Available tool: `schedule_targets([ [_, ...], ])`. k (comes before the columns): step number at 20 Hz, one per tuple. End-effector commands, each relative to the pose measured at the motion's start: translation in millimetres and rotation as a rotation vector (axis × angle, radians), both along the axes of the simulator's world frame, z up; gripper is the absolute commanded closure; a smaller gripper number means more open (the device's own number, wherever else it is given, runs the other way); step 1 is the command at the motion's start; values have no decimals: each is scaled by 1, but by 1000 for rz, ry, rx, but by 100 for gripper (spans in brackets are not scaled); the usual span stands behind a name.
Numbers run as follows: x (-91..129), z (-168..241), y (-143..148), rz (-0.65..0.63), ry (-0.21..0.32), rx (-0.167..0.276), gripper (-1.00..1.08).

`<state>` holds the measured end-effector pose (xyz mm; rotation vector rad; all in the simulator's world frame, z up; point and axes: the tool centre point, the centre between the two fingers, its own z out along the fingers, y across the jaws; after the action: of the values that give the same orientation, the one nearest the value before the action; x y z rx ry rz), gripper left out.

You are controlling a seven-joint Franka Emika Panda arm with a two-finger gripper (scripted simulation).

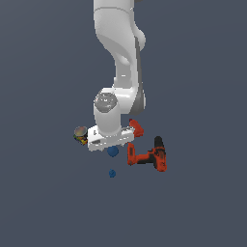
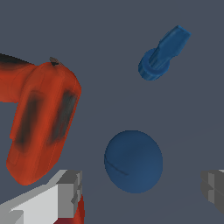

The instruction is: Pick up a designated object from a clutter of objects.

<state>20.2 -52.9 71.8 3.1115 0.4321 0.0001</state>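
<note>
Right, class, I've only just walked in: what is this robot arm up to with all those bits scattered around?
A single white robot arm is reaching down over a scatter of small items. Its gripper hangs above the larger dark-blue ball, jaws open on either side of it and not yet touching. Close by lie an orange-black power drill, a smaller red tool, a silver-topped can and a small blue object. Nothing has been lifted yet.

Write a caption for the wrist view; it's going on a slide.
Open gripper poised around the dark-blue ball, red-orange tool beside it.
</note>
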Motion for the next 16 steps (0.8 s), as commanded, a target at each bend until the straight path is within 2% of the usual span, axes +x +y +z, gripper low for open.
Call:
schedule_targets([
  [1, -1, -11, 0, 0, 1, 0, -92],
  [11, 0, -41, 0, 2, 0, 0, -92],
  [12, 0, -41, 0, 2, 0, 0, 108],
  [16, 0, -41, 0, 2, 0, 0, 108],
])
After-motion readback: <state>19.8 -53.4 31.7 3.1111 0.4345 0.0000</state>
